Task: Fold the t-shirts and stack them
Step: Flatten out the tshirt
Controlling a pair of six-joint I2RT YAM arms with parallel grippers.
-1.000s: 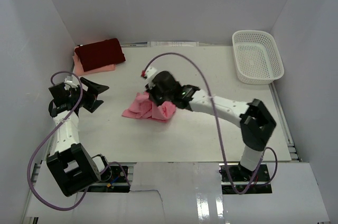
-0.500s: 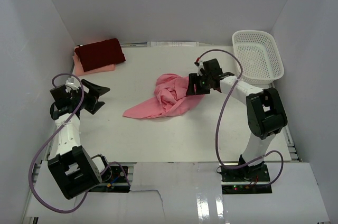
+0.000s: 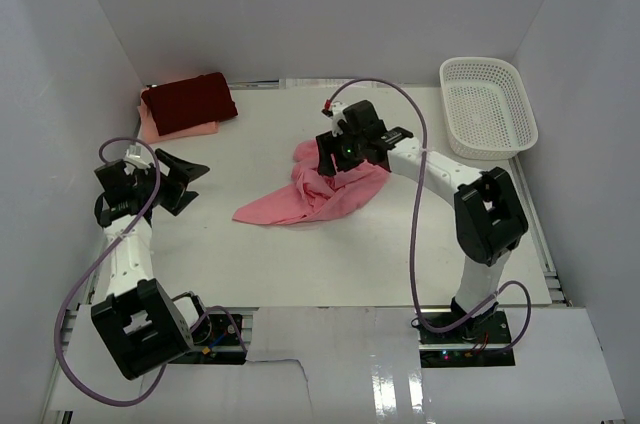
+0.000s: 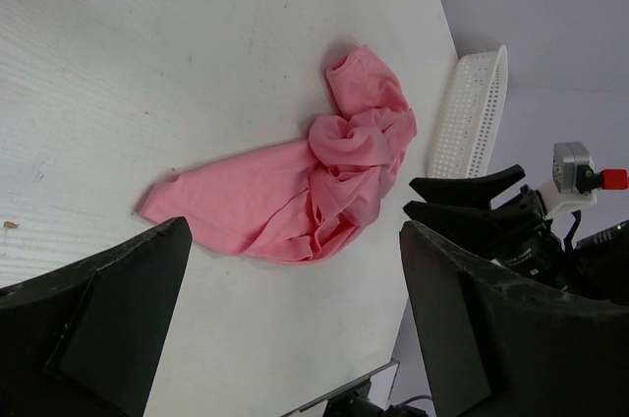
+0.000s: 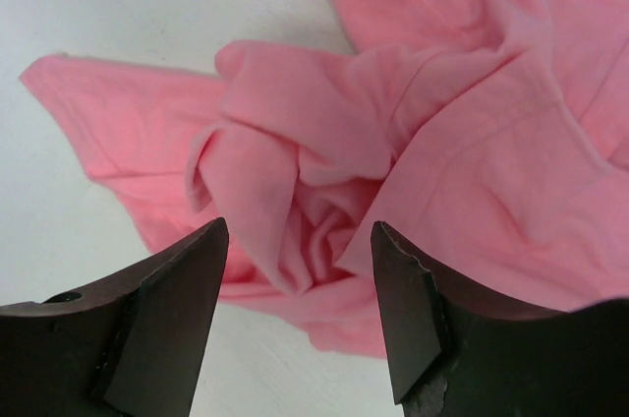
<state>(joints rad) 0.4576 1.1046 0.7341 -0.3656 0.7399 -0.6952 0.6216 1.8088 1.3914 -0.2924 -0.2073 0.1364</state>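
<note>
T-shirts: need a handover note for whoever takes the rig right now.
Left tool: open, empty, off to the left side.
Right tool: open, empty, hovering over the crumpled salmon-pink t-shirt in the middle of the table.
Done: dark maroon-red t-shirt folded, lying on the pale peach-pink t-shirt, far left corner.
Left: flatten and fold the salmon-pink one, add it to the stack.

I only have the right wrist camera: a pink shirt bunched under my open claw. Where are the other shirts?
Observer: The maroon t-shirt lies folded on the peach t-shirt, in the far left corner.
Operator: Where's the left claw?
Observer: The left claw hangs open on the left side, apart from the salmon-pink t-shirt.
Operator: And the basket?
Observer: The white basket sits at the far right corner.
</note>
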